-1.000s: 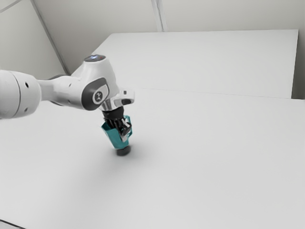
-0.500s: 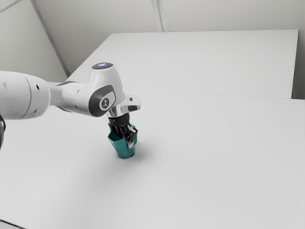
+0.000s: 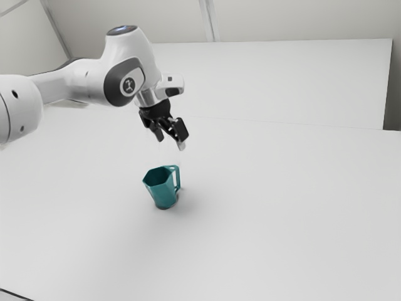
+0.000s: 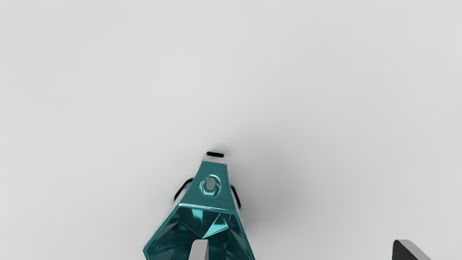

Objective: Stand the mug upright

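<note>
In the exterior view my gripper [image 3: 170,138] hangs in the air above the teal mug [image 3: 162,190], its fingers apart with nothing between them. The mug stands upright on the table, mouth up, its handle toward the exterior view's right. In the wrist view the gripper [image 4: 299,249] shows two widely parted fingertips at the bottom edge. One fingertip covers part of the opening of the mug [image 4: 213,202], and the other is over bare table. I look down into the mug's faceted inside; its lower part runs out of the wrist view.
The mug stands on a large white table [image 3: 269,213]. Behind it rises a pale wall [image 3: 282,19], and a dark thin edge [image 3: 15,295] crosses the exterior view's lower left corner.
Half a second ago my gripper was down at the mug's rim; now it has risen well above it and is clear of the mug. The mug was tilted off the table earlier and now stands on it.
</note>
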